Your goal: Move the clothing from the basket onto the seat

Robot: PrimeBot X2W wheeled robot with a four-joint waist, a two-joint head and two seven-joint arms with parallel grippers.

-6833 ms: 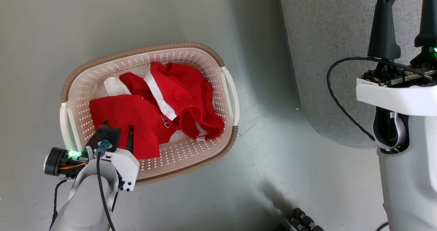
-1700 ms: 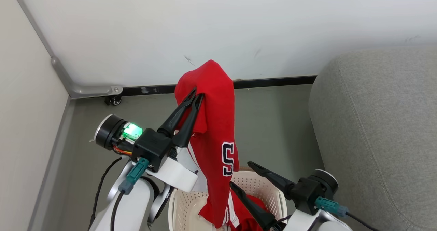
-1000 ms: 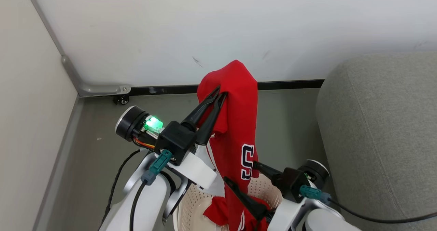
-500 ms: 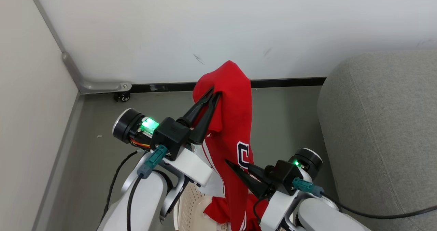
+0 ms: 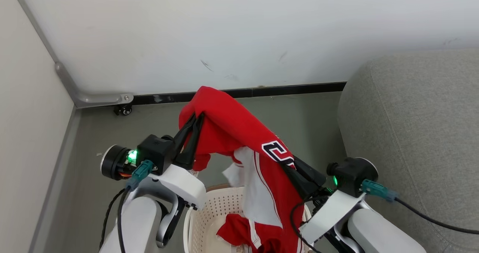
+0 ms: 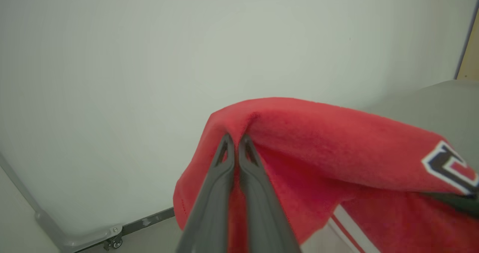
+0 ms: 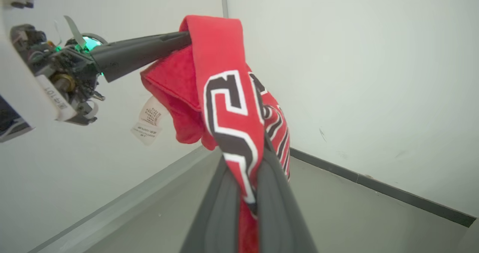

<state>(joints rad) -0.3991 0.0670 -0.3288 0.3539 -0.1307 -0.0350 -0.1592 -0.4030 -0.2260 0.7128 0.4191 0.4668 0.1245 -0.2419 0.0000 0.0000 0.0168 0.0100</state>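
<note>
**Room.** A pale wall (image 5: 224,32) spans the back of the head view, with a dark skirting strip (image 5: 299,89) along its foot. The grey woven seat (image 5: 411,125) takes up the right side and stands on a grey-green floor (image 5: 310,122). No garment lies on the seat.

**Clothing.** A bright red garment (image 5: 232,129) hangs in the air above the basket, stretched between the two grippers well to the left of the seat. Its upper fold arches from the left gripper down to the right gripper. Below that, a white panel with red stripes drapes towards the basket. More red fabric with white trim (image 5: 239,232) lies inside the basket; whether it is a separate piece cannot be told.

**Basket.** The cream perforated basket (image 5: 209,215) sits on the floor at the bottom edge, between the two arms.

**End effectors.** The left gripper (image 5: 198,116) points up and away, its fingers pinched together on the top fold of the garment. The left wrist view shows the two tips (image 6: 235,137) meeting in the cloth. The right gripper (image 5: 299,168) is closed on a band of the same garment just below the lettering, with the cloth clamped between its fingers (image 7: 245,163).

**Details.** Black-and-white block lettering (image 5: 278,152) lies along the stretched fold. A white care label (image 7: 148,122) dangles below the left gripper. A small caster (image 5: 123,110) stands by the wall corner.
</note>
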